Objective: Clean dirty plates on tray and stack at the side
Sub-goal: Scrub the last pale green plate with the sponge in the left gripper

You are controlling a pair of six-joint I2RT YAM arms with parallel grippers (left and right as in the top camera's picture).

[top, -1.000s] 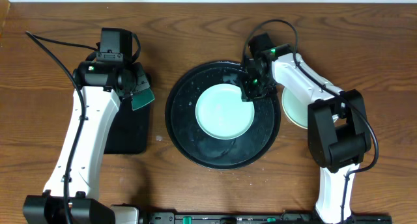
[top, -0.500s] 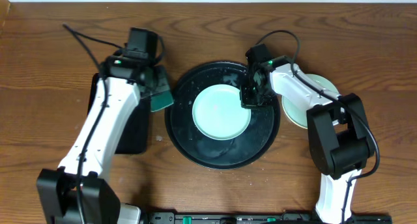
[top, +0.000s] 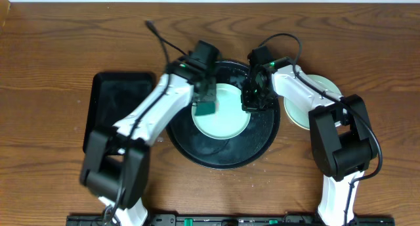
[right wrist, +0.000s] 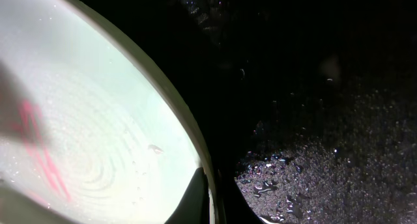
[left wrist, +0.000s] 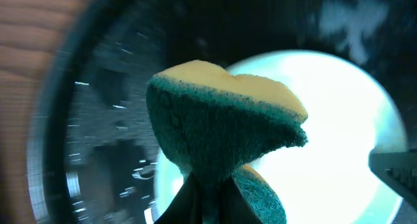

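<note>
A pale mint plate [top: 226, 114] lies in the middle of the round black tray [top: 223, 157]. My left gripper [top: 205, 106] is shut on a green and yellow sponge [left wrist: 225, 123] and holds it over the plate's left part [left wrist: 339, 107]. My right gripper [top: 251, 100] is shut on the plate's right rim [right wrist: 202, 165], one finger inside and one outside. The plate's face [right wrist: 85, 126] shows a red smear. Another pale plate [top: 303, 108] lies on the table right of the tray, mostly under my right arm. Wet speckles cover the tray floor [right wrist: 326, 152].
A smaller black rectangular tray [top: 118, 114] lies left of the round tray. The wooden table [top: 52, 68] stretches to the left and back. My right arm's base stands at the front right.
My left arm swung right from the rectangular tray with the sponge and now holds it over the plate. My right gripper stayed at the plate's right rim.
</note>
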